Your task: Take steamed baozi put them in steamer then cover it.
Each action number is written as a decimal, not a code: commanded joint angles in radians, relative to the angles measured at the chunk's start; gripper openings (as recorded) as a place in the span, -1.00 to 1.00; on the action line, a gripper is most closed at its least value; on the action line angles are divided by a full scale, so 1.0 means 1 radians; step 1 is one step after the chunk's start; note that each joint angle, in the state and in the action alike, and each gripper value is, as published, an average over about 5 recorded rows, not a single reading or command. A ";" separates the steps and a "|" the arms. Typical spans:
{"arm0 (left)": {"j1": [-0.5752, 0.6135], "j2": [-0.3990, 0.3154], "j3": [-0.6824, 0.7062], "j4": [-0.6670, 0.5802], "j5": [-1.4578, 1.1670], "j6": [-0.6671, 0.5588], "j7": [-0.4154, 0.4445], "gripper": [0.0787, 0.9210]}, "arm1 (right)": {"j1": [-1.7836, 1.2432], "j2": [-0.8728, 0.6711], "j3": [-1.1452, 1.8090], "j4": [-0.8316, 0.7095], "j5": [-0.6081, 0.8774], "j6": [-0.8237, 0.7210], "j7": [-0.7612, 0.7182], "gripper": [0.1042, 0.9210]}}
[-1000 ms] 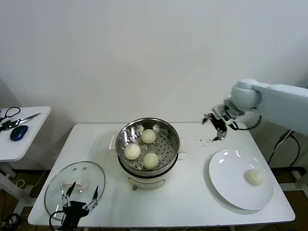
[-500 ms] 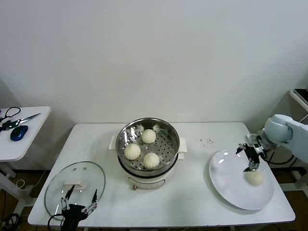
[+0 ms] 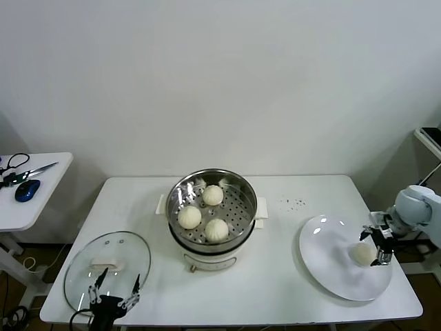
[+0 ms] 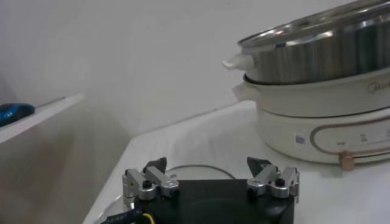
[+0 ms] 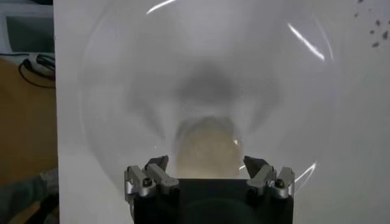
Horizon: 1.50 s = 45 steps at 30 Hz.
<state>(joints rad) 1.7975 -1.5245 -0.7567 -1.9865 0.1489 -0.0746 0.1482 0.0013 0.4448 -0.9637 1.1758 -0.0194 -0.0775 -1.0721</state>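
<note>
The steamer (image 3: 212,215) stands at the centre of the head view on the white table (image 3: 275,289), its stainless pot uncovered. Three steamed baozi (image 3: 216,229) lie on the perforated tray inside. A fourth bun (image 3: 360,254) rests on the white plate (image 3: 331,265) at the lower right of the frame. The right gripper (image 3: 380,247) hangs over the plate's right side with its fingers spread wide, the bun between them and not yet pinched; the right wrist view shows the bun (image 5: 207,149) just ahead of the open jaws. The round glass lid (image 3: 107,265) lies flat at the lower left. The left gripper (image 3: 109,292) hovers at the lid's near edge, fingers also spread, holding nothing.
</note>
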 commanded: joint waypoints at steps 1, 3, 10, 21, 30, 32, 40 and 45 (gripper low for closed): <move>0.000 -0.001 0.001 0.003 0.006 0.002 -0.002 0.77 | -0.084 0.017 0.078 -0.077 -0.041 0.015 -0.007 0.76; 0.000 -0.002 0.001 0.003 0.008 0.002 -0.002 0.77 | -0.089 0.025 0.084 -0.083 -0.043 0.017 -0.003 0.76; -0.002 -0.004 0.004 0.002 0.014 0.004 -0.001 0.77 | -0.081 0.056 0.092 -0.097 -0.042 0.018 0.006 0.76; 0.002 -0.006 0.004 0.000 0.016 0.002 -0.001 0.77 | -0.060 0.064 0.073 -0.098 -0.024 0.025 -0.006 0.76; 0.009 -0.007 0.005 0.000 0.013 -0.002 -0.001 0.77 | -0.037 0.057 0.054 -0.088 0.001 0.023 -0.014 0.51; 0.012 -0.006 0.004 -0.001 0.012 -0.004 0.000 0.77 | -0.022 0.054 0.043 -0.083 0.011 0.021 -0.014 0.46; 0.017 0.002 0.006 -0.005 0.011 -0.003 0.001 0.77 | 0.282 0.086 -0.189 -0.046 0.169 -0.010 -0.008 0.43; 0.010 0.003 0.019 -0.009 0.010 0.005 -0.002 0.77 | 0.589 0.199 -0.449 -0.037 0.371 -0.041 -0.003 0.43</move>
<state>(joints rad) 1.8120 -1.5232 -0.7480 -1.9921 0.1603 -0.0760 0.1479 0.1588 0.5306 -1.0654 1.1228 0.0924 -0.0831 -1.0792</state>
